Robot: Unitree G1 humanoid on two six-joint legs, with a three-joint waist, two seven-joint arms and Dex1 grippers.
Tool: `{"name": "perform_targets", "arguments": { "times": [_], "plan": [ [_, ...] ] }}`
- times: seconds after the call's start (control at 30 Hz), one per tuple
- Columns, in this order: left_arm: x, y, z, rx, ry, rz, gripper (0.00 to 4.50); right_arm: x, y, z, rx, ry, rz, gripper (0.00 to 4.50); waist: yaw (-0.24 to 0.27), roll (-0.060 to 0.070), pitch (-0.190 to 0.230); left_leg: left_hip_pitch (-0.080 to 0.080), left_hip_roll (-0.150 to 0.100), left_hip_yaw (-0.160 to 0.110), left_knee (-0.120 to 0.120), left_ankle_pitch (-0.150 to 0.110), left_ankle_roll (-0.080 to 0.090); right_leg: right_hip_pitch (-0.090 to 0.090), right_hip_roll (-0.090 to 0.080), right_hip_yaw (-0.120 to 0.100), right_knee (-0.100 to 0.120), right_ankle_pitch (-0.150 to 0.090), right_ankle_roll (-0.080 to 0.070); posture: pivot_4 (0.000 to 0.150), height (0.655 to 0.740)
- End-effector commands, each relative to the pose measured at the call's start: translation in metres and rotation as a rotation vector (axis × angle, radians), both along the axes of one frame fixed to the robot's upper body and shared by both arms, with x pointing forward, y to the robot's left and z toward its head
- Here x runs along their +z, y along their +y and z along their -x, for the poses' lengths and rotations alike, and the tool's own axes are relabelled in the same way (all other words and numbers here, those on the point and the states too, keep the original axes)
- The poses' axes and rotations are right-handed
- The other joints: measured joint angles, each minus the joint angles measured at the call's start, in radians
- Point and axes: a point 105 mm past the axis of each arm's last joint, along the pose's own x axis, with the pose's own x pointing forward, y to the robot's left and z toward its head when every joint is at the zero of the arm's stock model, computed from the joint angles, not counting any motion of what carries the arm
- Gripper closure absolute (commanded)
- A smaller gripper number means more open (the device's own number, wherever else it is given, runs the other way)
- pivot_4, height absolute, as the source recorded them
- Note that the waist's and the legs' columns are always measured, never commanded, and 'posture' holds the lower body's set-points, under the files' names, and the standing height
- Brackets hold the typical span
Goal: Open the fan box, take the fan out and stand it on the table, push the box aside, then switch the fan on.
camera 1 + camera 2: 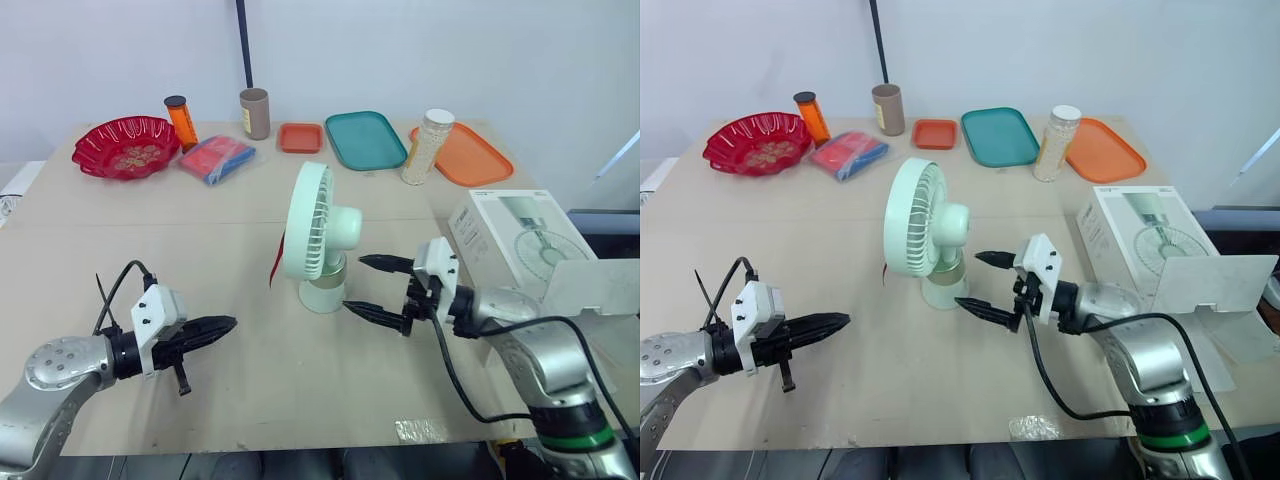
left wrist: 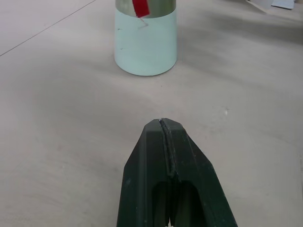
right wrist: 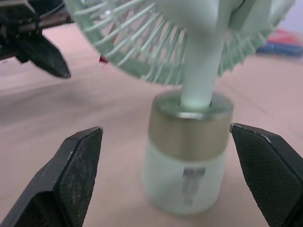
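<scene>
Two grippers show in your head view: the left gripper (image 1: 228, 323) well apart from the fan (image 1: 318, 235), which stands upright mid-table (image 1: 250, 380), and the right gripper (image 1: 355, 283) just beside its base, the box (image 1: 520, 235) farther right. In your left wrist view the fingers (image 2: 168, 179) are pressed together. In your right wrist view the fingers (image 3: 75, 170) are spread wide, clear of the base.

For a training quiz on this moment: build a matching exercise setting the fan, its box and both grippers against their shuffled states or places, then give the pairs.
1. fan
2. fan box
3. left gripper
4. right gripper

A. open, aimed at the fan's base
B. lying flat near the right edge of the table
C. shut, apart from the fan
D. standing upright

Pairs: 1-D, 2-B, 3-C, 4-A.
</scene>
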Motion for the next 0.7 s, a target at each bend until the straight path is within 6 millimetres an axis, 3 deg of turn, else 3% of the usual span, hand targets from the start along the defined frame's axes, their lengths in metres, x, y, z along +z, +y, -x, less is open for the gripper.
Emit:
{"name": "perform_targets", "arguments": {
  "times": [0.03, 0.1, 0.17, 0.3, 0.37, 0.7],
  "plan": [
    [0.011, 0.002, -0.006, 0.012, -0.05, 0.016, 3.05, 0.018, -0.007, 0.011, -0.046, -0.041, -0.003, 0.0, -0.001, 0.0, 0.0, 0.0, 0.0, 0.0, 0.0, 0.0, 0.0, 0.0, 0.0, 0.0, 0.0, 0.0, 0.0, 0.15, 0.74],
    [0.017, 0.002, -0.011, 0.05, -0.035, 0.066, 2.47, 0.02, -0.013, 0.018, -0.081, -0.023, -0.004, 0.0, 0.0, 0.0, 0.0, 0.001, 0.0, 0.0, 0.0, 0.0, 0.0, 0.001, 0.0, 0.0, 0.0, 0.0, 0.0, 0.15, 0.74],
    [0.027, -0.001, -0.017, 0.072, -0.03, 0.116, 1.51, 0.023, -0.016, 0.024, -0.118, -0.009, -0.011, 0.0, 0.0, 0.0, 0.0, 0.001, 0.0, 0.0, 0.0, -0.001, 0.001, 0.002, 0.0, 0.0, 0.0, 0.0, 0.001, 0.15, 0.74],
    [0.027, -0.008, -0.006, 0.0, -0.037, 0.09, 0.31, 0.03, -0.017, 0.041, -0.172, 0.005, -0.035, 0.0, -0.001, 0.0, 0.0, 0.002, 0.0, 0.0, 0.001, -0.001, 0.002, 0.003, 0.0, 0.0, -0.001, 0.0, 0.001, 0.15, 0.74],
    [0.021, -0.007, -0.001, -0.018, -0.026, 0.073, 0.07, 0.031, -0.017, 0.044, -0.197, 0.003, -0.04, 0.0, -0.002, 0.0, 0.0, 0.002, 0.0, 0.0, 0.001, -0.002, 0.003, 0.003, 0.0, 0.0, -0.001, 0.0, 0.001, 0.15, 0.74],
    [0.007, 0.007, 0.001, 0.033, -0.039, 0.04, 0.07, 0.03, -0.028, 0.057, -0.391, -0.085, 0.0, 0.0, 0.001, 0.0, -0.001, 0.005, 0.0, 0.0, 0.0, -0.003, 0.004, 0.007, 0.0, 0.001, -0.003, -0.001, 0.002, 0.15, 0.74]
  ]
}}
